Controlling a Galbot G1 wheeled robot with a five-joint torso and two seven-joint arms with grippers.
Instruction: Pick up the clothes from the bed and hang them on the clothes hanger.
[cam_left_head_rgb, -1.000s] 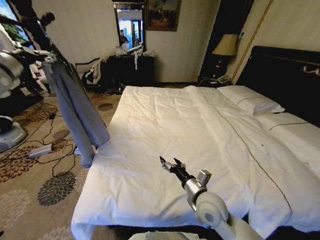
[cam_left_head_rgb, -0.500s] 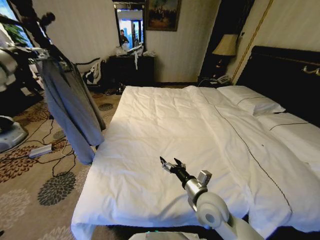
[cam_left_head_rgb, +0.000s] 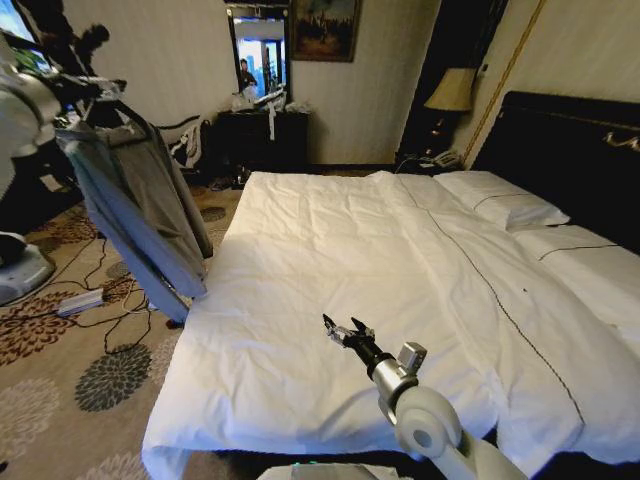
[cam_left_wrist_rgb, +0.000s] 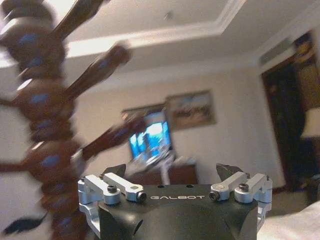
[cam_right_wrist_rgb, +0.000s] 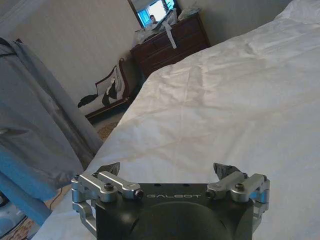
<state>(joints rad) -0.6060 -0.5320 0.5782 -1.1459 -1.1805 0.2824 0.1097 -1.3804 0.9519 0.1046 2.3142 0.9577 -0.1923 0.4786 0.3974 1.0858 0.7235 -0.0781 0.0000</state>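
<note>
One bed (cam_left_head_rgb: 400, 270) takes most of the room, with a white duvet, two pillows (cam_left_head_rgb: 500, 205) and a black headboard (cam_left_head_rgb: 570, 150). One grey-blue shirt (cam_left_head_rgb: 135, 210) hangs in the air beside the bed's left edge, off the duvet, tilted, its lower end close to the bed corner; the right wrist view shows it too (cam_right_wrist_rgb: 35, 145). The top of the shirt is up by the left arm; I cannot tell what holds it there. The left tool (cam_left_wrist_rgb: 172, 175) has its fingers apart and nothing between them, near a dark wooden stand (cam_left_wrist_rgb: 45, 115). The right tool (cam_left_head_rgb: 345, 330) hovers above the duvet, fingers apart, holding nothing (cam_right_wrist_rgb: 167, 172).
</note>
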